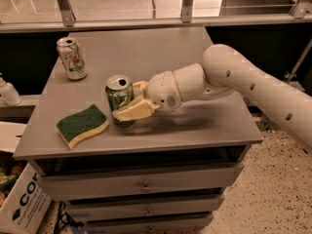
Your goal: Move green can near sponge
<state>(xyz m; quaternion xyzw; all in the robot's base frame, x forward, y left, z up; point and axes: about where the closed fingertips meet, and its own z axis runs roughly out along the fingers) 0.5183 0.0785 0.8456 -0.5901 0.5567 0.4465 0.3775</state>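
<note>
Now my gripper [126, 102] is opening its fingers around the green can [118, 95], standing on the counter [204, 126] near the sponge [82, 125], so the release is under way.

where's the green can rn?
In the camera view, the green can stands upright on the table, left of centre, between the opening gripper fingers, just right of the sponge and in front of the white can.

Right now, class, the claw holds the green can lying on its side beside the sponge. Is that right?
No: the camera view shows the green can standing upright, not on its side. The claw is opening around it beside the sponge.
</note>
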